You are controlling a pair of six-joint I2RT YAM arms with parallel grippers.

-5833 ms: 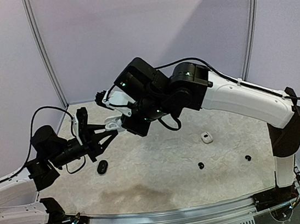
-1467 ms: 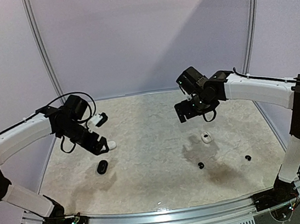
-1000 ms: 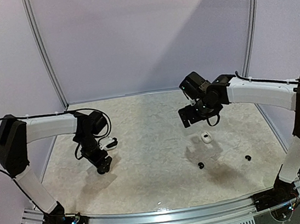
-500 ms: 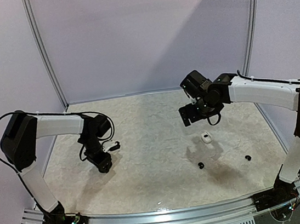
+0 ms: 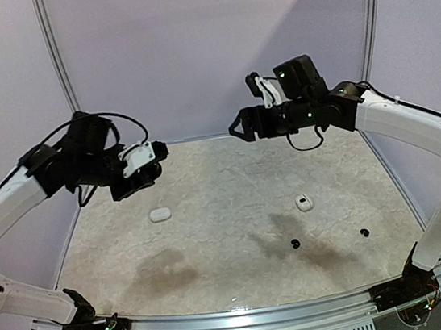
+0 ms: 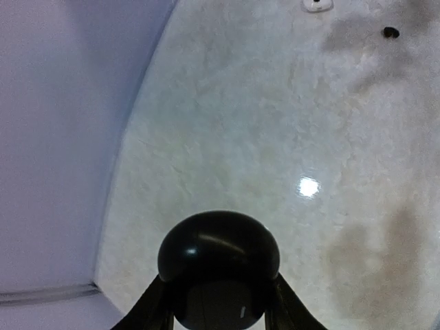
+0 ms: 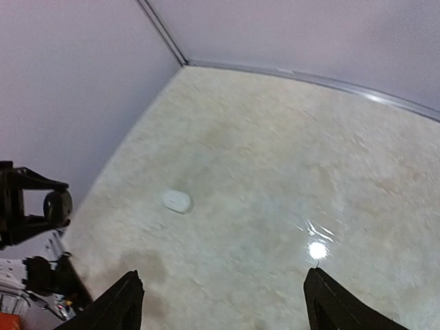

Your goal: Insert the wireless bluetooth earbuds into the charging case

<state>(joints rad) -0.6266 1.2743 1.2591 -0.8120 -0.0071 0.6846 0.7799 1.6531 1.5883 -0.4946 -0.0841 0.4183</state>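
The left gripper (image 6: 218, 302) is clamping a black case (image 6: 218, 254) between its fingers and holding it high above the left side of the table (image 5: 214, 239). The case is probably being carried clear of the surface so that it can be brought to the buds or turned for opening; whether its lid is open is not visible from here.

Just below and to the right, a white case (image 5: 159, 214) is lying closed and alone on the table, apparently waiting its turn.

Further right, the right gripper (image 7: 228, 302) is hanging high over the back of the table with its jaws spread wide and nothing between them. This looks like a ready pose for taking hold of the black case in mid-air.

Below it, a black earbud (image 5: 295, 243) is resting on the table near the front. A small white object (image 5: 303, 202) is sitting a little behind it, too small to tell whether it is an open case or white buds. A second black earbud (image 5: 364, 233) is lying well apart to the right. Both black buds are outside any case, so the insertion is not yet done.
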